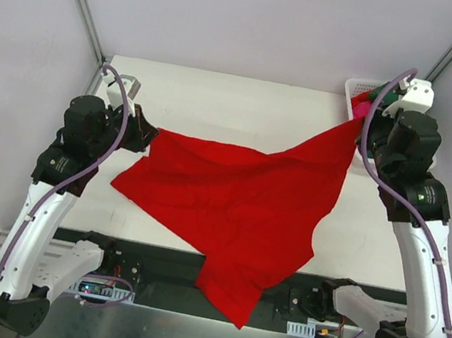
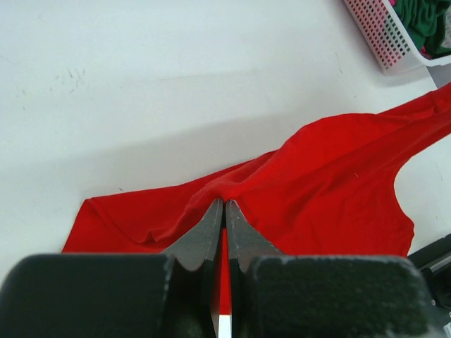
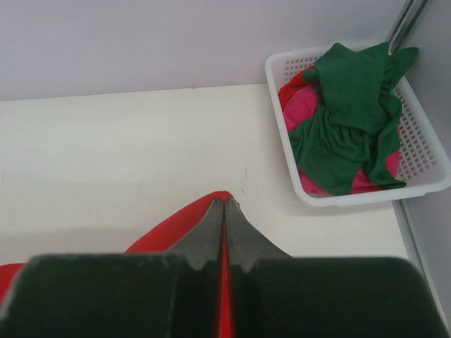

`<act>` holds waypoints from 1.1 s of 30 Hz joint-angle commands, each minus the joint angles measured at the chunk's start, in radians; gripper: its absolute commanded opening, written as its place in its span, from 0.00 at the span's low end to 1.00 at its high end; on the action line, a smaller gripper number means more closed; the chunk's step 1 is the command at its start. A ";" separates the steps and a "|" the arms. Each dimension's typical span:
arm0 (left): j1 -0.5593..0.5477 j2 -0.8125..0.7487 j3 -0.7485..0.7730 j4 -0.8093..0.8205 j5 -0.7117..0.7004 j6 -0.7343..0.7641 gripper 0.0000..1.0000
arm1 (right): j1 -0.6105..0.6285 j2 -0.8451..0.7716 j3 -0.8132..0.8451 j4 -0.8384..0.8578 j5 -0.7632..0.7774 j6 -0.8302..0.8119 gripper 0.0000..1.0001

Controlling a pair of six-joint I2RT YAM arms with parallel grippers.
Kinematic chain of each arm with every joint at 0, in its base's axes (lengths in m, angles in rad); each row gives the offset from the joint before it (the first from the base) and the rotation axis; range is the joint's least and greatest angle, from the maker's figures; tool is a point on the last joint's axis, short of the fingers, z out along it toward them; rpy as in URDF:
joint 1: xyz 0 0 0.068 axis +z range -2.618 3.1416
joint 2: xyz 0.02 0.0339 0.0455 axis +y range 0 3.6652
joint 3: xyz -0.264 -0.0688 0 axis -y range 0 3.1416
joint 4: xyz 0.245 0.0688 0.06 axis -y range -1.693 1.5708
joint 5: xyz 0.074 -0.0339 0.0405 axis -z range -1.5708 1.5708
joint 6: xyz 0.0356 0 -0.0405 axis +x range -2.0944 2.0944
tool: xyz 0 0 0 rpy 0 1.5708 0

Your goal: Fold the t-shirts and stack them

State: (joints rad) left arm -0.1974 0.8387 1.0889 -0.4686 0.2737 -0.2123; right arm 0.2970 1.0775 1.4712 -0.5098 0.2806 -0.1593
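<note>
The bright red t-shirt (image 1: 238,201) hangs stretched between both grippers above the white table (image 1: 220,99), its lower corner drooping past the near edge. My left gripper (image 1: 147,134) is shut on its left edge; the cloth shows bunched at the fingertips in the left wrist view (image 2: 224,203). My right gripper (image 1: 363,127) is shut on its far right corner, held high next to the basket, and pinches red cloth in the right wrist view (image 3: 224,202). The dark green t-shirt (image 3: 349,120) and the magenta-pink t-shirt (image 3: 303,105) lie crumpled in the basket.
A white slotted plastic basket (image 3: 352,197) stands at the table's far right corner, against the right wall; it also shows in the left wrist view (image 2: 380,42). Grey walls enclose the table on three sides. A dark metal ledge (image 1: 148,269) runs along the near edge.
</note>
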 commanded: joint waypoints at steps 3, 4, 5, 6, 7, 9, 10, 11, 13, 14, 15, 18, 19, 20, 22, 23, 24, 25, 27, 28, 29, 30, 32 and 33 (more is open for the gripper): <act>-0.011 -0.021 0.040 -0.025 0.025 0.050 0.00 | 0.001 -0.014 0.037 -0.007 0.019 -0.016 0.01; -0.011 -0.015 0.032 -0.027 0.024 0.048 0.00 | 0.001 -0.011 0.037 -0.015 0.014 -0.014 0.01; -0.011 -0.001 0.022 -0.027 0.030 0.038 0.00 | 0.002 -0.007 0.028 -0.016 0.012 -0.010 0.01; -0.011 0.005 -0.007 -0.025 0.030 0.027 0.00 | 0.001 -0.001 0.021 -0.018 0.009 -0.006 0.01; -0.011 0.014 -0.023 -0.024 0.030 0.018 0.00 | 0.002 0.002 0.014 -0.019 0.000 -0.003 0.01; -0.011 0.052 -0.075 -0.021 0.051 -0.019 0.00 | 0.001 0.009 -0.011 -0.021 -0.009 0.007 0.01; -0.011 0.069 -0.090 -0.019 0.065 -0.033 0.00 | 0.002 0.012 -0.017 -0.025 -0.020 0.012 0.01; -0.013 0.101 -0.109 -0.021 0.087 -0.057 0.00 | 0.001 0.015 -0.022 -0.024 -0.023 0.017 0.01; -0.017 0.128 -0.167 -0.021 0.125 -0.088 0.00 | 0.001 0.024 -0.031 -0.026 -0.032 0.026 0.01; -0.020 0.138 -0.190 -0.021 0.133 -0.119 0.00 | 0.002 0.028 -0.032 -0.024 -0.031 0.027 0.01; -0.022 0.137 -0.239 -0.021 0.145 -0.139 0.00 | 0.001 0.032 -0.032 -0.026 -0.032 0.029 0.01; -0.033 0.085 -0.340 -0.021 0.150 -0.216 0.00 | 0.001 0.039 -0.034 -0.026 -0.031 0.029 0.02; -0.034 0.065 -0.365 -0.021 0.162 -0.229 0.00 | 0.001 0.042 -0.035 -0.021 -0.029 0.029 0.01; -0.034 0.018 -0.391 -0.021 0.171 -0.263 0.00 | 0.001 0.048 -0.037 -0.021 -0.032 0.029 0.01; -0.039 -0.038 -0.466 -0.021 0.206 -0.303 0.00 | 0.001 0.056 -0.041 -0.013 -0.040 0.033 0.02; -0.042 -0.094 -0.490 -0.022 0.217 -0.349 0.00 | 0.001 0.065 -0.046 -0.012 -0.041 0.037 0.01; -0.049 -0.122 -0.538 -0.022 0.228 -0.370 0.00 | 0.001 0.070 -0.048 -0.010 -0.044 0.040 0.01; -0.056 -0.150 -0.561 -0.025 0.237 -0.392 0.00 | 0.001 0.074 -0.049 -0.007 -0.050 0.040 0.01; -0.066 -0.217 -0.628 -0.025 0.248 -0.455 0.00 | 0.001 0.088 -0.052 -0.006 -0.057 0.047 0.01; -0.123 -0.231 -0.630 -0.022 0.225 -0.491 0.00 | 0.001 0.093 -0.052 -0.003 -0.061 0.049 0.01; -0.157 -0.236 -0.632 -0.022 0.178 -0.510 0.00 | 0.001 0.094 -0.052 -0.003 -0.063 0.053 0.01; -0.172 -0.231 -0.642 -0.021 0.173 -0.525 0.00 | 0.001 0.101 -0.055 -0.001 -0.063 0.055 0.01; -0.197 -0.205 -0.653 -0.015 0.165 -0.544 0.14 | 0.002 0.104 -0.055 0.004 -0.070 0.056 0.01; -0.201 -0.201 -0.659 -0.016 0.159 -0.542 0.19 | 0.002 0.105 -0.055 0.004 -0.072 0.058 0.01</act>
State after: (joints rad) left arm -0.3668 0.6151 0.4522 -0.5049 0.4606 -0.6575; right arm 0.2970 1.1786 1.4132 -0.5537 0.2260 -0.1230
